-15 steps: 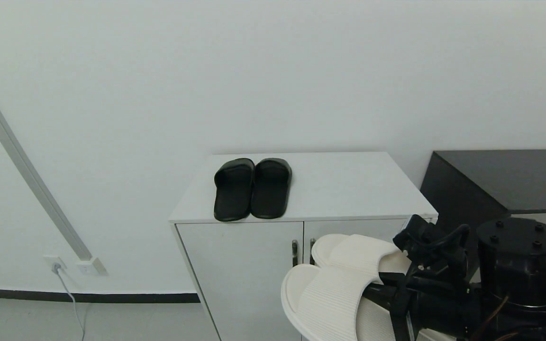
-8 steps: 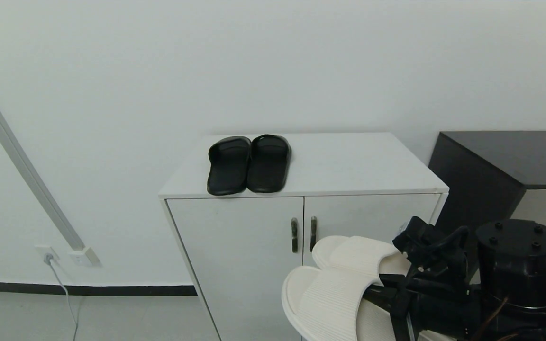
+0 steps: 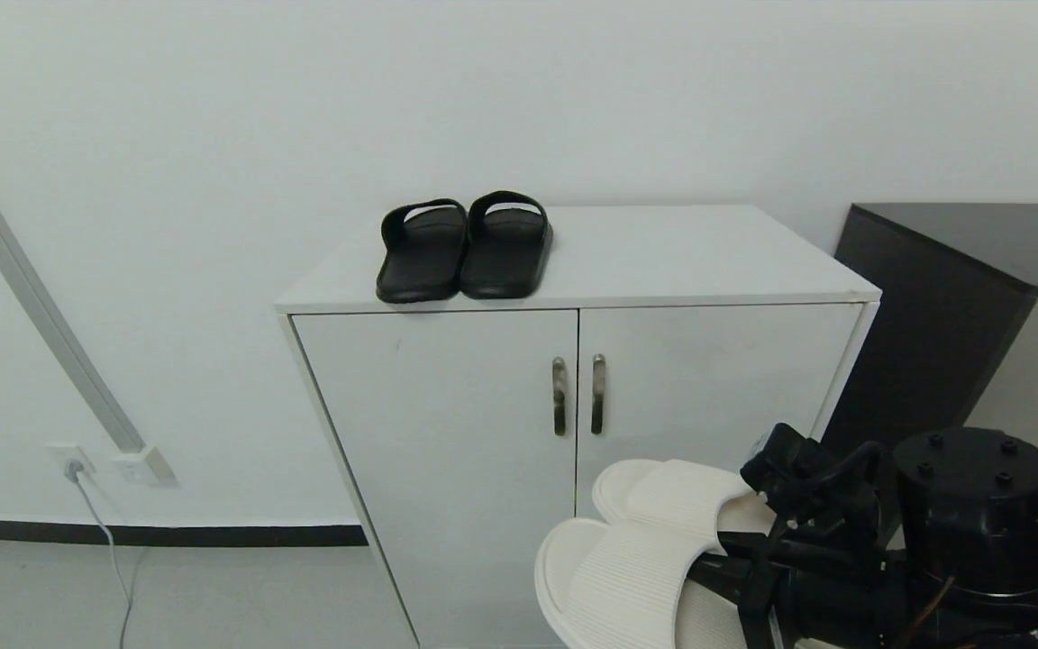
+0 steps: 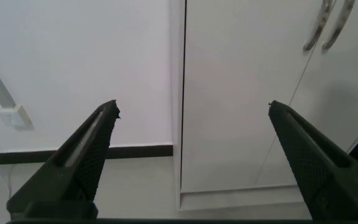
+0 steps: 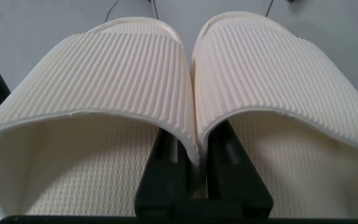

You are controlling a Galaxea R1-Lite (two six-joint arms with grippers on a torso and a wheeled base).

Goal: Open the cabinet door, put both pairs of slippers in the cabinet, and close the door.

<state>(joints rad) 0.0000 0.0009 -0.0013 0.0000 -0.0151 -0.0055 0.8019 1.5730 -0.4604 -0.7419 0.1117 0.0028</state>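
A white two-door cabinet [image 3: 690,261] stands against the wall with both doors closed, its two metal handles [image 3: 559,395] side by side at the centre. A pair of black slippers [image 3: 463,245] sits on its top, near the front left. My right gripper [image 3: 708,552] is low in front of the right door, shut on a pair of white ribbed slippers [image 3: 636,559]. In the right wrist view its fingers [image 5: 166,155] pinch the inner strap edges of both white slippers [image 5: 129,81]. My left gripper [image 4: 192,107] is open, facing the cabinet's left door [image 4: 241,93] with the handles [image 4: 328,25] off to one side.
A tall black cabinet [image 3: 951,297] stands just right of the white one. On the wall to the left are a slanted cable duct [image 3: 23,279] and a socket [image 3: 77,464] with a cable hanging to the floor. Grey floor lies left of the cabinet.
The whole head picture has shifted: the camera has moved lower, so the cabinet front and handles show in full. The white slippers stay held in my right gripper.
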